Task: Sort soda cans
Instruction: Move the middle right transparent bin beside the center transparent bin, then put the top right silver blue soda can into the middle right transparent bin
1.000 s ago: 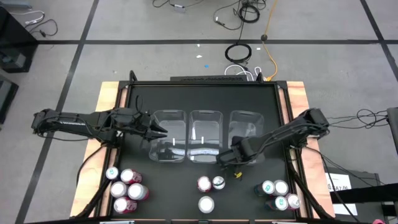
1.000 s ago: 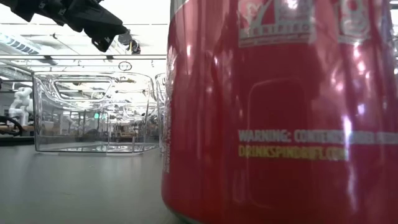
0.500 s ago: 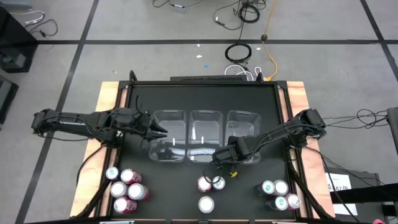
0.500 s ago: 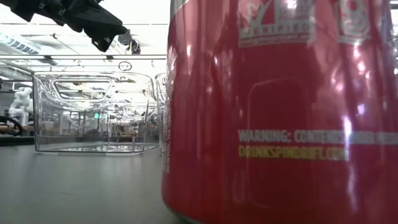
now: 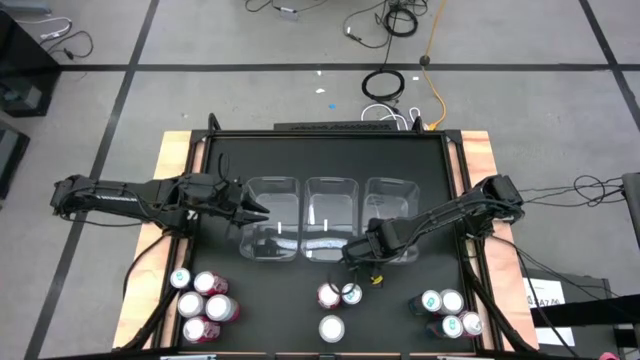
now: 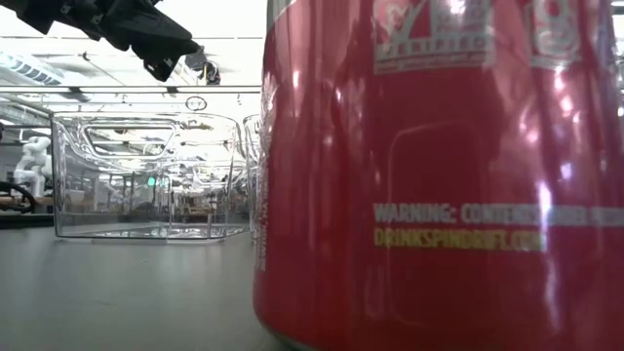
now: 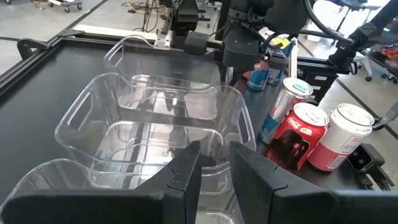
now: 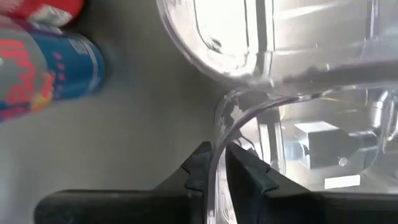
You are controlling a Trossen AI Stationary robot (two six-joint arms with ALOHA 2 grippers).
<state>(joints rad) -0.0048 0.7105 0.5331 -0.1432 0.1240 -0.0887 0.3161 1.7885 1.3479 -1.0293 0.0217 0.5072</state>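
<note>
Soda cans stand upright along the table's near edge in three groups: left (image 5: 203, 305), middle (image 5: 338, 297) and right (image 5: 448, 312). One red can (image 6: 439, 175) fills most of the low view. My left gripper (image 5: 262, 210) hovers over the left clear bin's (image 5: 272, 232) left rim. Its fingers (image 7: 214, 171) are narrowly open and hold nothing. My right gripper (image 5: 350, 258) is low, just beyond the middle cans, at the near left corner of the right-hand bin (image 5: 392, 215). A blue-and-silver can (image 8: 43, 68) shows beside it. My right gripper (image 8: 219, 165) is opening on the right-hand bin's rim at its rounded corner (image 8: 217, 118). The clear wall runs between the two fingers, one on each side of it. The bin rests flat on the table.
Three clear bins sit in a row across the table's middle, the middle one (image 5: 332, 225) close against the right one. A raised black frame (image 5: 330, 133) borders the table. The dark mat is bare on the far side of the bins.
My right gripper moved a short way toward the table's left, closer to the middle cans. The right-hand bin slid left with it, nearer the middle bin. The bin has kept still for the last half second.
</note>
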